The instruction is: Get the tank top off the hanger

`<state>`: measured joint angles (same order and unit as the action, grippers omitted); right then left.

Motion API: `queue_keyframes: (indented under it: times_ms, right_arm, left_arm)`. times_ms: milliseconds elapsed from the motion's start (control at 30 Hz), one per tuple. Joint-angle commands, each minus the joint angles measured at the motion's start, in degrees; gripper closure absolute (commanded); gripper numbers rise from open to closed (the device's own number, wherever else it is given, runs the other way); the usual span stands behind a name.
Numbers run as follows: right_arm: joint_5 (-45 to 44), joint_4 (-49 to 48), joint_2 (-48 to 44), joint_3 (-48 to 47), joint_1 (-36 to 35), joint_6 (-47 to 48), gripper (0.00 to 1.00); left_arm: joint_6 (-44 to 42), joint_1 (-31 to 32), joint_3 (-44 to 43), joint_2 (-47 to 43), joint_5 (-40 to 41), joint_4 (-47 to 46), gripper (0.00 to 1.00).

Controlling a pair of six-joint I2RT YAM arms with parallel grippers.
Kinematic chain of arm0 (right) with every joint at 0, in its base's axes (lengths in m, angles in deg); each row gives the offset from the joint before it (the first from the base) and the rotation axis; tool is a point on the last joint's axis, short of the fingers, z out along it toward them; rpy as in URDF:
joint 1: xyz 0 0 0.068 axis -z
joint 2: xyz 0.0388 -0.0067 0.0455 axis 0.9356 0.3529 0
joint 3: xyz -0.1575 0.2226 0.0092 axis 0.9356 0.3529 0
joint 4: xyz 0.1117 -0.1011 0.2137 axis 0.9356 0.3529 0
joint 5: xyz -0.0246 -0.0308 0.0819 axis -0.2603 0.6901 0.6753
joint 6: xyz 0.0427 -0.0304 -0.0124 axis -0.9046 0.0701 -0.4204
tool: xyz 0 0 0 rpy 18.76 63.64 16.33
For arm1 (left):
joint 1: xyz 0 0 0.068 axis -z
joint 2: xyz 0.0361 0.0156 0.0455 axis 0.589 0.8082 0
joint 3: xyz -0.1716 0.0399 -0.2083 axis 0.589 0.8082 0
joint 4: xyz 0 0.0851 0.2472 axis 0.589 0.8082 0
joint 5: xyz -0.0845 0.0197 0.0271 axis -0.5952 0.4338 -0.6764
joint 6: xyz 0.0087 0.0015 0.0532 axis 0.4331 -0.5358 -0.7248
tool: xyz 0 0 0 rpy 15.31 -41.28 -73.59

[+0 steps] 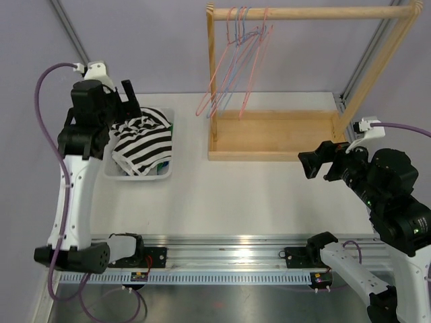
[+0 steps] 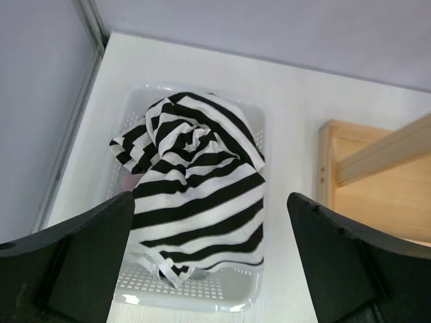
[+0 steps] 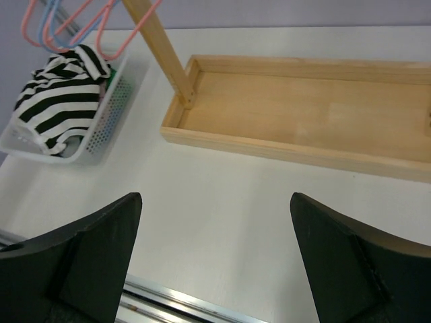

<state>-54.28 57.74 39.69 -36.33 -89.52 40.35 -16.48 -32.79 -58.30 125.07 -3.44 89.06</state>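
The black-and-white striped tank top (image 1: 143,143) lies crumpled in a white perforated basket (image 1: 165,171) at the table's left. It also shows in the left wrist view (image 2: 199,188) and the right wrist view (image 3: 60,101). Several bare pink and blue wire hangers (image 1: 236,64) hang from the wooden rail (image 1: 316,12); no garment is on them. My left gripper (image 1: 128,101) is open and empty above the basket's far side. My right gripper (image 1: 316,163) is open and empty over the table at the right, near the rack's base.
The wooden rack's tray base (image 1: 276,134) stands at the back centre-right, with upright posts (image 1: 211,74) at its ends. An aluminium rail (image 1: 222,245) runs along the table's near edge. Grey walls and a metal frame bound the back.
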Motion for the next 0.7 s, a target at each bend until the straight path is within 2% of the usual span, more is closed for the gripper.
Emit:
queue_keyframes:
  times_ms: [0, 167, 300, 500, 667]
  right_arm:
    - [-10.01, 2.95, 0.49, 0.21, 0.15, 0.59, 0.01]
    - [-17.66, 4.8, -0.03, 2.49, 0.14, 1.29, 0.0]
    - [-19.51, 5.86, -1.78, 4.95, 0.15, 3.23, 0.01]
    - [-18.9, 5.33, -6.71, 8.73, 0.06, 4.46, 0.0]
    - [-18.38, 4.63, -8.82, 10.93, 0.15, 4.46, 0.01]
  left_arm:
    - [-0.94, 3.56, 4.74, -9.75, 7.68, 4.15, 0.01]
    - [-0.15, 6.64, 8.89, -22.75, 12.35, 11.78, 0.01]
    - [-0.94, 6.9, 13.37, -31.21, 13.76, 14.79, 0.01]
    - [-0.41, 7.52, 20.92, -40.09, 6.22, 17.25, 0.01]
    - [-1.46, 8.84, 28.04, -48.09, 4.44, 15.15, 0.01]
